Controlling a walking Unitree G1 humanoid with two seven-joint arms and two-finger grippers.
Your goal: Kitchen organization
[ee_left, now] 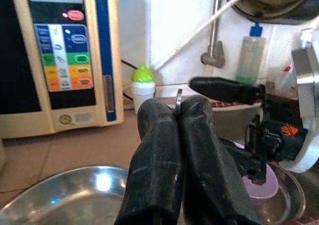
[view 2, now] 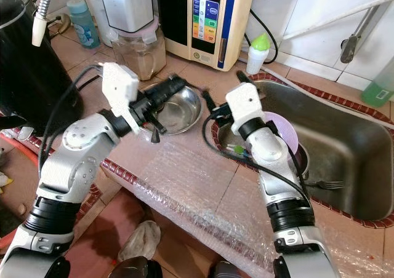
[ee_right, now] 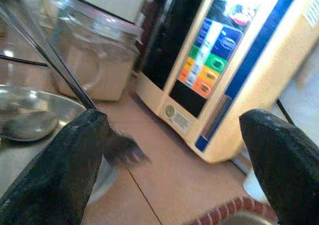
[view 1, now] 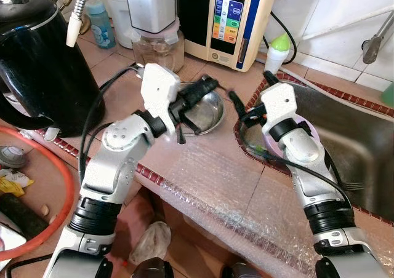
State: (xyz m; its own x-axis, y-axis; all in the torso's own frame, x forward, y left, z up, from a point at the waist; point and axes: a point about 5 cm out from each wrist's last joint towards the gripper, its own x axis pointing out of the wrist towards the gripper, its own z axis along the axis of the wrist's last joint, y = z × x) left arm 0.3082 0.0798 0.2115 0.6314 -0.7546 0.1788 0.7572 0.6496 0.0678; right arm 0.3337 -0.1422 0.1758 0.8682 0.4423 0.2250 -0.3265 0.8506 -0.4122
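Over the near rim of the steel bowl (view 1: pixel 206 111), the left gripper (ee_left: pixel 178 116) has its two black fingers pressed together on a thin metal edge that shows between the tips in its wrist view; I take it for part of a fork. The right gripper (ee_right: pixel 174 150) hovers just beside it, at the corner where the counter meets the sink (view 2: pixel 345 161), with its fingers spread wide and nothing between them; a fork (ee_right: pixel 122 153) blurs past one finger, its tines near the bowl. The main risk, as I judge it, is the thin pinch: so narrow a hold on slick metal could slip if the arm lifts or twists, and the fork would drop onto the counter or into the bowl. The two grippers are close, so a reach by the right could knock the left's grip. Around them the space is tight: a glass jar (view 1: pixel 159 49) stands just behind the bowl, the cream water-filter unit (view 1: pixel 233 19) beside it, a green-capped squeeze bottle (view 1: pixel 276 51) by the sink's corner, and a black kettle (view 1: pixel 40 63) off to the left. A purple plate (view 2: pixel 280 130) lies in the sink under the right arm, and another fork (view 2: pixel 325 184) rests on the basin floor. Bubble wrap (view 1: pixel 234 192) covers the near counter.
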